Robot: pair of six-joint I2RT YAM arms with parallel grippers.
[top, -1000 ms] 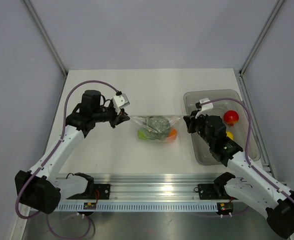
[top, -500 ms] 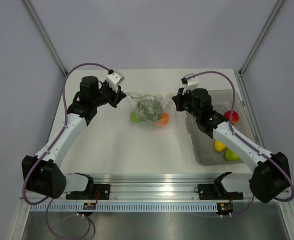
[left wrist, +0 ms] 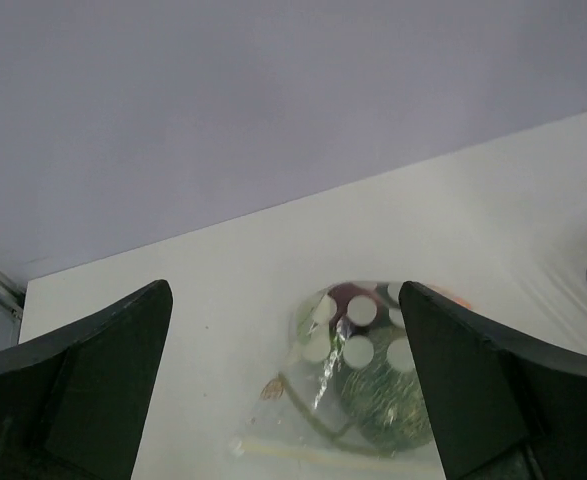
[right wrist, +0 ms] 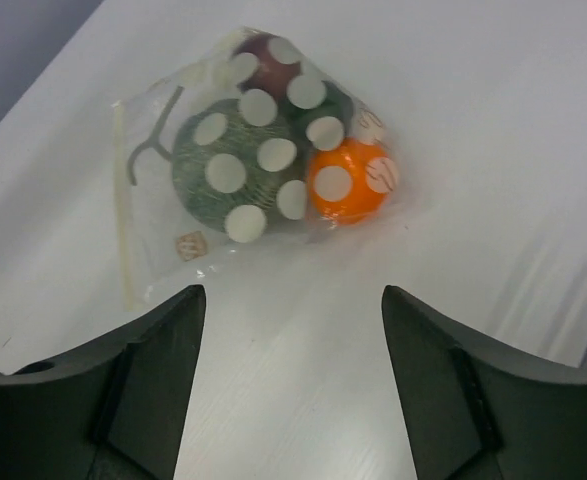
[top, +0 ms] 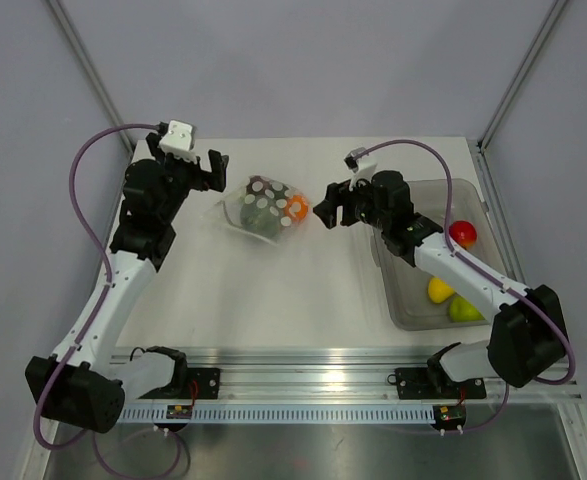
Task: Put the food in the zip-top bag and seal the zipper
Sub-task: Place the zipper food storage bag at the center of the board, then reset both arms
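Two robot arms are hovering over a white bench [top: 273, 300] where a small transparent polka-dot plastic bag [top: 261, 207] is lying on its side, just left of centre. It is holding a netted green toy melon [right wrist: 223, 170], a glossy orange toy fruit [right wrist: 346, 180] and a dark red ball [right wrist: 263, 60]. The left arm's fingers [left wrist: 93, 380] are waiting at the bag's 10 o'clock and the right arm's fingers [right wrist: 123, 380] at its 3 o'clock. Both pairs are spread wide, gripping nothing and clear of the plastic. Farther out at 3 o'clock, a grey translucent rectangular tub [top: 413, 310] is keeping red, yellow and green toy fruits [top: 462, 233].

The pale press-seal strip [right wrist: 123, 200] is running along the bag's 9 o'clock edge in the right wrist view; whether it is closed cannot be told. Sealing well probably means one arm steadying the loaded end while the other is pinching the strip flat and sliding end to end, without crumpling the film.
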